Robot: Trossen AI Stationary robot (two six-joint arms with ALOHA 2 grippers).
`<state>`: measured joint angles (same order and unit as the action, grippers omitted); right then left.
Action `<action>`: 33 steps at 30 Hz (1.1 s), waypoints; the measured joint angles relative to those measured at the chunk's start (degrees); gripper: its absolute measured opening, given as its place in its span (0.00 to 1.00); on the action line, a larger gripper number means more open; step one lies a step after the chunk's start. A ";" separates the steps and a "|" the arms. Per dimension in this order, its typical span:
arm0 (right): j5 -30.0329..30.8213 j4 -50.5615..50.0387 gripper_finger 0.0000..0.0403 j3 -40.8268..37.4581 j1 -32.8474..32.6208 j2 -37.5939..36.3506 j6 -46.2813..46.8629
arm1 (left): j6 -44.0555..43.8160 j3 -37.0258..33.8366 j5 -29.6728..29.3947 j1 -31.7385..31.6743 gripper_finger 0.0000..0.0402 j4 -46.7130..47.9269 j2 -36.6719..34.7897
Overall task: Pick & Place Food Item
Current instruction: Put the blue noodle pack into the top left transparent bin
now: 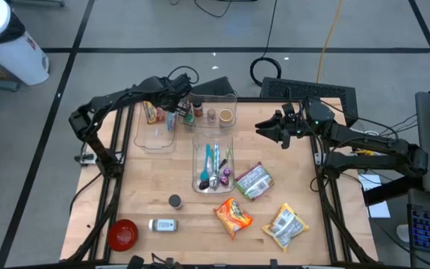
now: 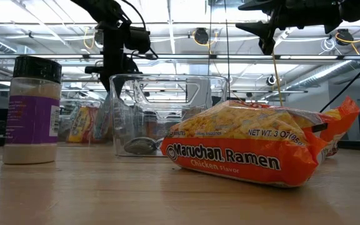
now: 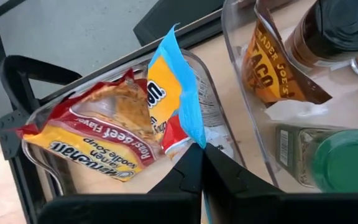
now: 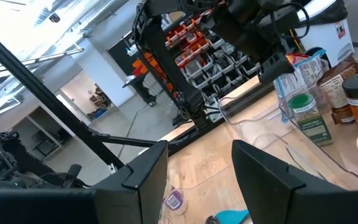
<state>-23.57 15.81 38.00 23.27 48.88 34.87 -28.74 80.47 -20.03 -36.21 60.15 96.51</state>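
From above, your left gripper (image 1: 170, 104) sits over the clear left bin (image 1: 142, 138), beside the utensil bin (image 1: 213, 161). Its wrist view shows it clenched on the blue-edged ramen packet (image 3: 169, 99), above the beef ramen (image 3: 92, 140). Your right gripper (image 1: 269, 128) hovers released, right of the utensil bin.

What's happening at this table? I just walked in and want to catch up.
The left gripper is shut on the corner of a blue and yellow packet, holding it over the clear bin where a beef ramen pack lies. The right gripper hangs open above the table, holding nothing. Three more packets lie on the wood.
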 joint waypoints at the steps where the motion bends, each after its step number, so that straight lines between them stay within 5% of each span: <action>1: 0.37 -0.02 0.42 0.00 0.00 0.00 0.02 | -0.43 -0.01 0.02 0.03 0.03 -0.12 0.00; 33: 0.85 -0.07 0.42 0.00 0.00 0.00 0.47 | 2.69 4.30 5.05 -2.03 0.05 -0.32 -0.35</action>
<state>-22.72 15.75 38.00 23.27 48.88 35.35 -26.06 84.77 -14.98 -38.24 59.83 96.16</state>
